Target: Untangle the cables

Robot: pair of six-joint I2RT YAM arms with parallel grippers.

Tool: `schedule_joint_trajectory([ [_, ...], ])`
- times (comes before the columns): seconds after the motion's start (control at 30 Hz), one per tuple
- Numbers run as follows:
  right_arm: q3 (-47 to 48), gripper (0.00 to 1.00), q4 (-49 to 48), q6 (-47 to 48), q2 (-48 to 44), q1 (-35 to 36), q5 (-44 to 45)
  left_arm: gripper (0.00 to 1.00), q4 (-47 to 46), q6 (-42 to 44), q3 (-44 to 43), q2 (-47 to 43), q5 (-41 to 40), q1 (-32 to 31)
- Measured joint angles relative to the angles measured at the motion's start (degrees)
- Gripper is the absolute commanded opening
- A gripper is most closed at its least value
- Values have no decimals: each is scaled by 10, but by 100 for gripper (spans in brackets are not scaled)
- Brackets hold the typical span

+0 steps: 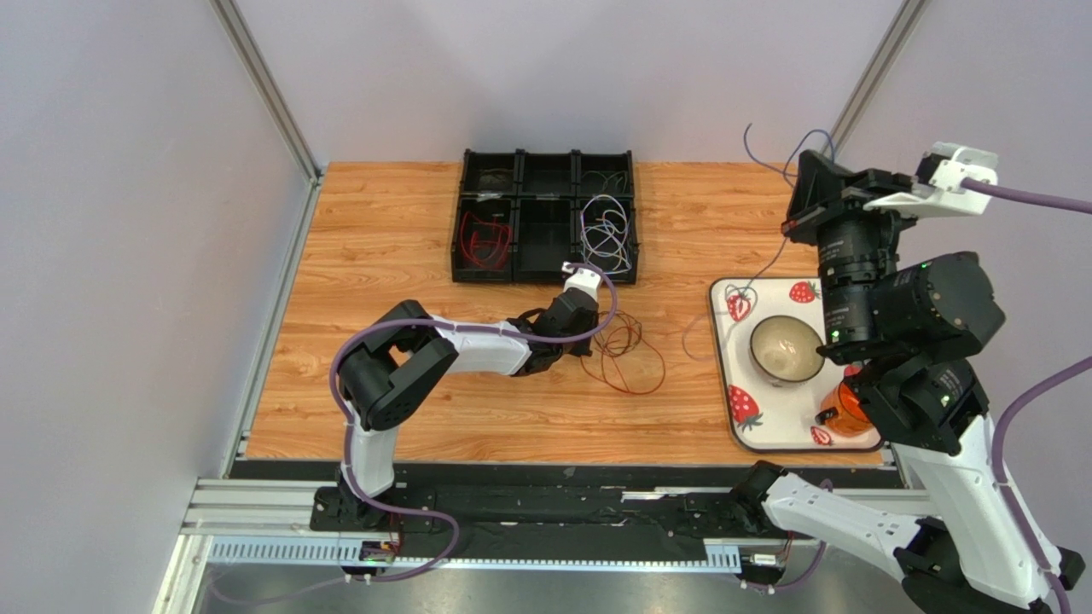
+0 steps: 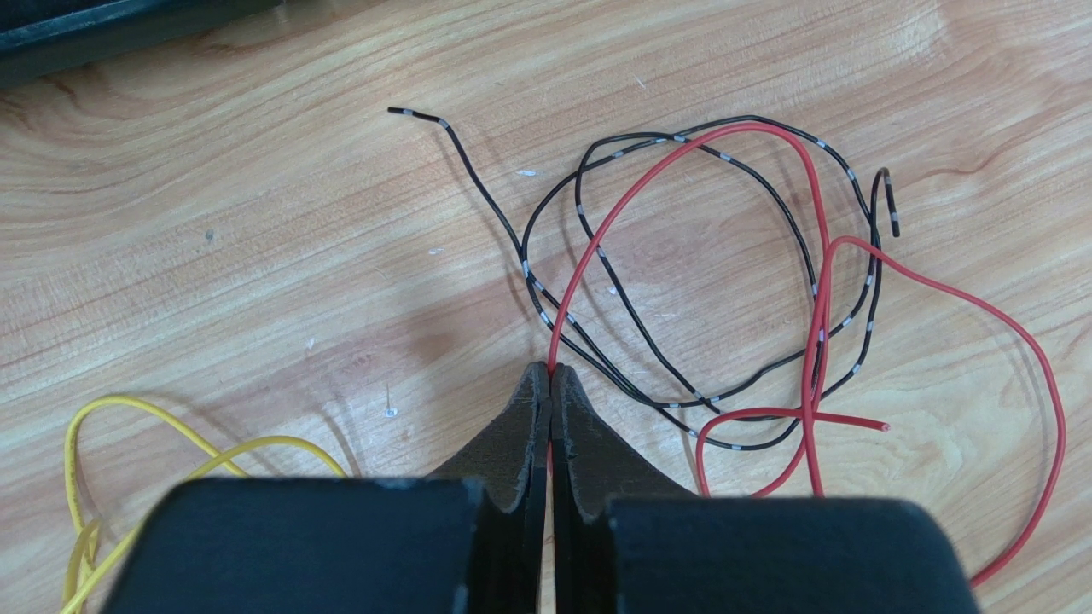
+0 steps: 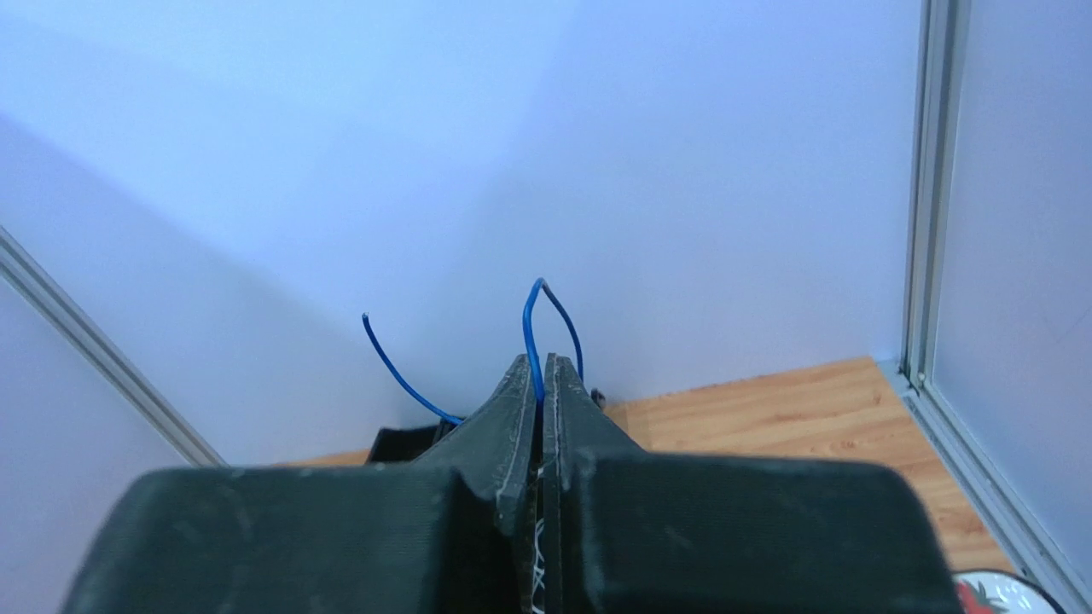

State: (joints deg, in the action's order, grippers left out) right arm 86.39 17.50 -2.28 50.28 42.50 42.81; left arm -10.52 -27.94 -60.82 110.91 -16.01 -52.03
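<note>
A tangle of cables [image 1: 624, 352] lies on the wooden table in front of the black tray. In the left wrist view a red cable [image 2: 820, 256] loops over a black cable with white marks [image 2: 526, 256], and a yellow cable [image 2: 128, 409] lies at the lower left. My left gripper [image 2: 551, 371] is low over the table, shut on the red cable. My right gripper [image 3: 544, 365] is raised high at the right [image 1: 797, 175], shut on a thin blue cable [image 3: 528, 320] that hangs down toward the table [image 1: 769, 262].
A black compartment tray [image 1: 518, 211] at the back holds red wires [image 1: 485, 237] and white wires [image 1: 609, 230]. At the right, a strawberry-patterned tray [image 1: 744, 409] carries a bowl [image 1: 786, 348] and an orange object [image 1: 846, 403]. Walls enclose the table on three sides.
</note>
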Motion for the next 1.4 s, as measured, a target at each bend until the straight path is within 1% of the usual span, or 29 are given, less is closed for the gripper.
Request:
schedule_joint_trajectory([
  [0.07,19,0,-14,15,8,0,0,14,0,0,0,0,0,0],
  [0.1,22,0,-20,20,9,0,-1,23,0,0,0,0,0,0],
  [0.17,21,0,-31,30,11,0,-1,33,0,2,0,0,1,0],
  [0.2,19,0,-39,35,12,0,-1,45,-3,1,1,0,2,0],
  [0.23,15,0,-50,42,15,0,0,50,-11,2,5,-1,2,0],
  [0.3,9,0,-72,55,24,0,-1,59,-34,4,23,-9,4,0],
  [0.33,9,0,-83,62,31,0,-3,61,-41,7,33,-15,4,0],
  [0.37,9,0,-95,69,39,0,-5,66,-50,9,47,-24,4,0],
  [0.4,9,0,-107,77,48,0,-8,73,-56,12,59,-33,4,0],
  [0.47,11,0,-137,95,68,0,-16,77,-67,19,84,-50,4,0],
  [0.57,17,0,-182,120,100,0,-38,78,-77,26,118,-82,0,0],
  [0.67,32,0,-218,139,134,0,-60,79,-96,34,156,-132,-14,0],
  [0.8,77,0,-245,148,174,0,-100,78,-148,48,229,-224,-40,0],
  [0.9,140,0,-264,151,211,0,-137,77,-195,56,285,-287,-58,0],
  [0.97,172,0,-296,157,235,0,-170,76,-215,58,307,-307,-68,0],
  [1.1,182,0,-388,179,273,0,-245,75,-241,58,337,-327,-90,0],
  [1.23,203,0,-485,217,349,0,-302,75,-262,57,365,-348,-123,0],
  [1.3,218,0,-517,237,394,0,-320,74,-269,55,376,-361,-141,0],
  [1.4,259,0,-537,260,460,0,-336,74,-281,51,391,-380,-165,0],
])
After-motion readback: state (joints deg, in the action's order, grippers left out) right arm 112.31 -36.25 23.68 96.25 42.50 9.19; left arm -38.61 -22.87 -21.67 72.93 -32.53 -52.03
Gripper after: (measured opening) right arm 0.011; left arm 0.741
